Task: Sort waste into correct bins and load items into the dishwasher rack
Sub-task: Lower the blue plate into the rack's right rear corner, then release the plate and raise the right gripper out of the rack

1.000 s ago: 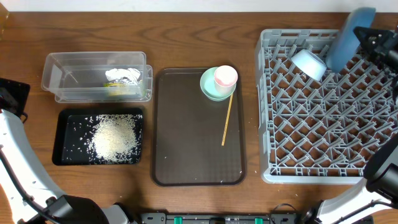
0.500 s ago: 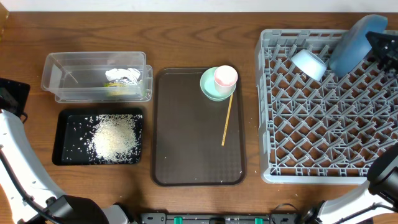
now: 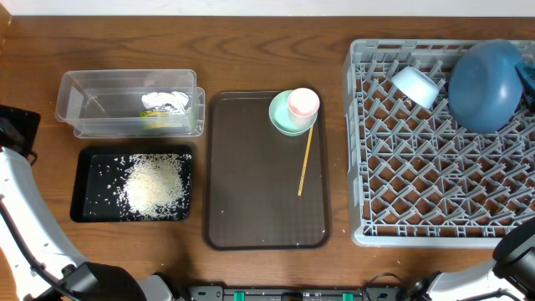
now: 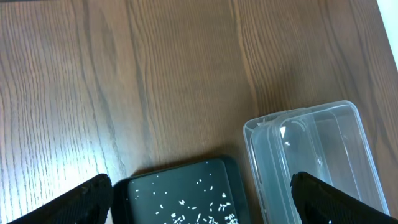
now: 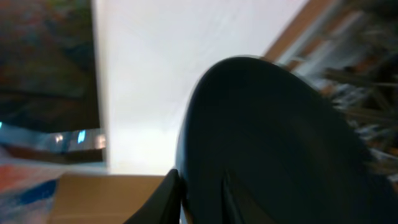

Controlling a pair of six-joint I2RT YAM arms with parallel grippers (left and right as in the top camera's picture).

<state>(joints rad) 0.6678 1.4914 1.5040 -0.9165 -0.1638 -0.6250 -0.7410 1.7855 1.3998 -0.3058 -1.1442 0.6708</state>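
Note:
The dark-blue dish (image 3: 485, 86) leans, underside up, in the far right corner of the grey dishwasher rack (image 3: 435, 209), beside the small white bowl (image 3: 415, 85). In the right wrist view the dish (image 5: 280, 137) fills the lower right of the frame, and my right gripper (image 5: 199, 190) straddles its rim with the jaws slightly parted. The pink cup (image 3: 303, 103) sits in the mint-green bowl (image 3: 282, 119), with the wooden stick (image 3: 306, 161) beside it. Rice (image 3: 155, 184) lies in the black tray (image 3: 88, 186), and the wrapper (image 3: 164, 105) in the clear tub (image 3: 84, 104). My left gripper (image 4: 199, 202) hangs open above the black tray's (image 4: 180, 193) corner.
The bowl, cup and stick rest on a brown serving tray (image 3: 259, 209) in the middle of the wooden table. The clear tub (image 4: 311, 155) stands right next to the black tray. A white wall shows behind the rack.
The dark-blue dish has tipped from nearly upright down onto the rack pegs. My right gripper's jaws have eased apart on its rim. The left arm has stayed still.

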